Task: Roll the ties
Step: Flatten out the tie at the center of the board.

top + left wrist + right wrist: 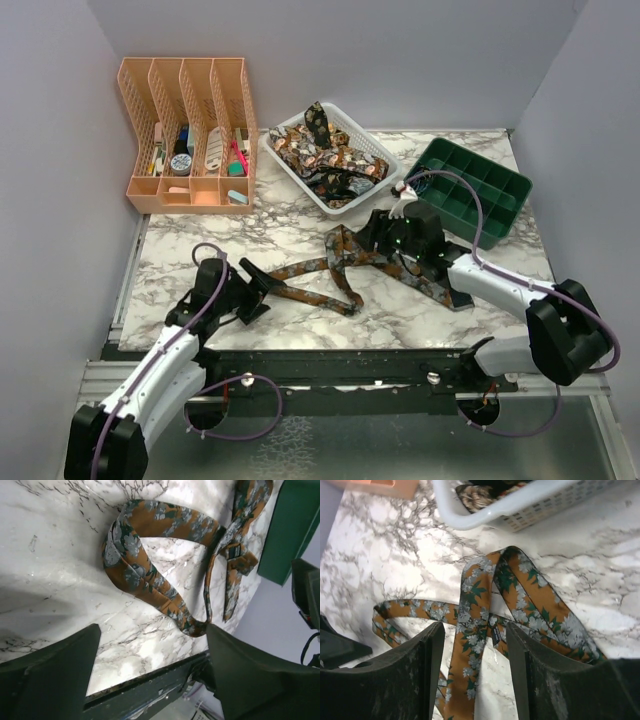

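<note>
On the marble surface (200,250), below the white basket (295,178) at upper centre, one tie (300,270) lies kinked and crossed mid-frame. The right hand (475,629) straddles a strip, released. The left hand (152,630), also released, sits near its lower-left end. It probably needs straightening flat first, then a tight roll from one end.

Just in front of the white basket (295,178), the right gripper (372,240) hides the middle of the orange floral tie (300,270). Left of the basket, the contents of the peach organizer (190,130) are markers and other small items.
</note>
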You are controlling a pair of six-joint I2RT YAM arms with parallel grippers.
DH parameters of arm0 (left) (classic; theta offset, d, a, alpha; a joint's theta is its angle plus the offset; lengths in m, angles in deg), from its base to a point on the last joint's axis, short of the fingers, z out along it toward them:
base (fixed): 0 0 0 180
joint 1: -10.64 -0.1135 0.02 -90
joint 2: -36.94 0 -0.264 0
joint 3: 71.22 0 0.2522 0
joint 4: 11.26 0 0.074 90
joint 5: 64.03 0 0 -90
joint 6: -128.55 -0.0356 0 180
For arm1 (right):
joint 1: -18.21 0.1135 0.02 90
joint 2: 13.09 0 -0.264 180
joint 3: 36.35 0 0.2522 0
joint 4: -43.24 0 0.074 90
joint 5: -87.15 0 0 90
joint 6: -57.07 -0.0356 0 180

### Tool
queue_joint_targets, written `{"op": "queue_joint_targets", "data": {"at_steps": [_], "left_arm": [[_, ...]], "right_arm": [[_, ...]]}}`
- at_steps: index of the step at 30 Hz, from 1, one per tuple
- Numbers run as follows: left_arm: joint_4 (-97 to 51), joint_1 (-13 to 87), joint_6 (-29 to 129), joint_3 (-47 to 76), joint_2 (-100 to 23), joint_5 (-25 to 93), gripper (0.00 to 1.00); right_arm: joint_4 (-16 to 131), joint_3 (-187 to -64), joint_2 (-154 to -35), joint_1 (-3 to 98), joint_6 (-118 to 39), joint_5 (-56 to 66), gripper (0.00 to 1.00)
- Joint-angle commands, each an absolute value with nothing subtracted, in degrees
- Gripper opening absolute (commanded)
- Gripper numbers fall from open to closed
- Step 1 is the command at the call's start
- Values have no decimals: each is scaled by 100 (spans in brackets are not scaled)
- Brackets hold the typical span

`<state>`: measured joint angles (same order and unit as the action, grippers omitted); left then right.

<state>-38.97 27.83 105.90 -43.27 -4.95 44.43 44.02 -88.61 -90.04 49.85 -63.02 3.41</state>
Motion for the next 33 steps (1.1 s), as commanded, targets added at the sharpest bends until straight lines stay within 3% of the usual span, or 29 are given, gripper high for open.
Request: {"op": "queue_joint_targets", "data": {"at_steps": [1,5,10,15,20,33], "left_arm": [[-4776,2751,10481,-3993,19,3896,98],[-5070,2751,9404,-3195,-224,3722,99],[-4620,3358,8161,-2560,-1059,4281,91],[-4032,5492,7741,-2133,-2116,3232,89],[-3383,6762,7216,-1834,-3279,2682,88],[-2520,7769,6061,-1358,-4887,1985,89]], "right_arm": [[5307,-9229,-9094,5029,-4702,944,58],[5659,-9202,-8921,5029,-4970,222,59],[6874,-9241,-9008,4985,-6537,-2303,60],[6889,-9210,-9047,4360,-6938,-1330,57],[6767,-9129,-8768,4084,-7030,-928,57],[6973,-9165,-8687,3938,-7045,-569,57]]}}
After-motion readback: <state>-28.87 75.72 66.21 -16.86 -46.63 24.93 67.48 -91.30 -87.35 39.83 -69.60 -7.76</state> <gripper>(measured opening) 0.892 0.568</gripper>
